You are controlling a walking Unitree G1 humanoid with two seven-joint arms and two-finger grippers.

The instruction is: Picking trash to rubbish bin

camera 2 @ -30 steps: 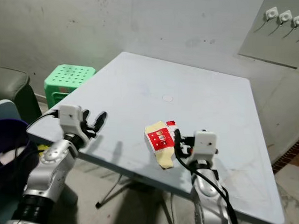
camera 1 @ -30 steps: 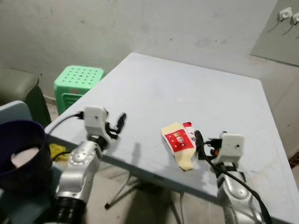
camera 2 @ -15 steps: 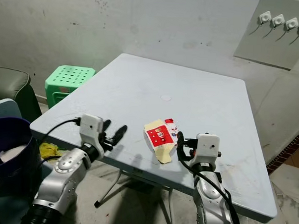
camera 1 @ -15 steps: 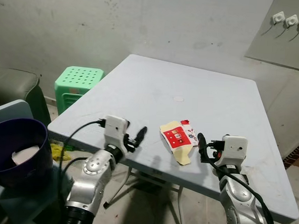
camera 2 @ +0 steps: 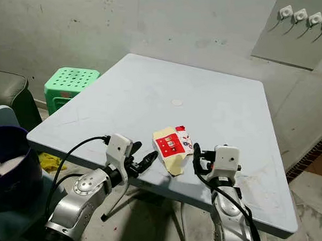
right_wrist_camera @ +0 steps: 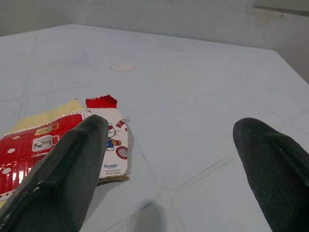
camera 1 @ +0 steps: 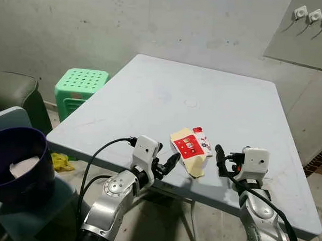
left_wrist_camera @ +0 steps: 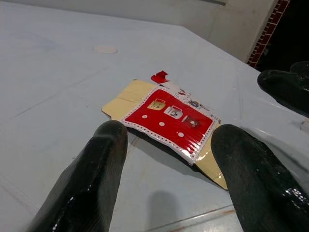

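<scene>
Two grippers at the near table [camera 1: 242, 92] edge: left gripper [camera 1: 168, 163] fingers spread wide, empty, tips just near-left of the one flattened red and tan carton [camera 1: 189, 150]; right gripper [camera 1: 220, 156] also wide open, empty, just right of the carton. Carton lies flat on the table near its near edge, between both grippers. One dark purple bin [camera 1: 15, 162] near left with something pale inside, one green stool [camera 1: 80, 84] far left beside the table.

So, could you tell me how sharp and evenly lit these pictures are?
Eye views: sharp, soft even light, faint shadows beneath the flattened carton on the table. Left wrist view: carton crisp, black fingers blurred. Right wrist view: near fingers likewise soft, mild sheen on the tabletop.
</scene>
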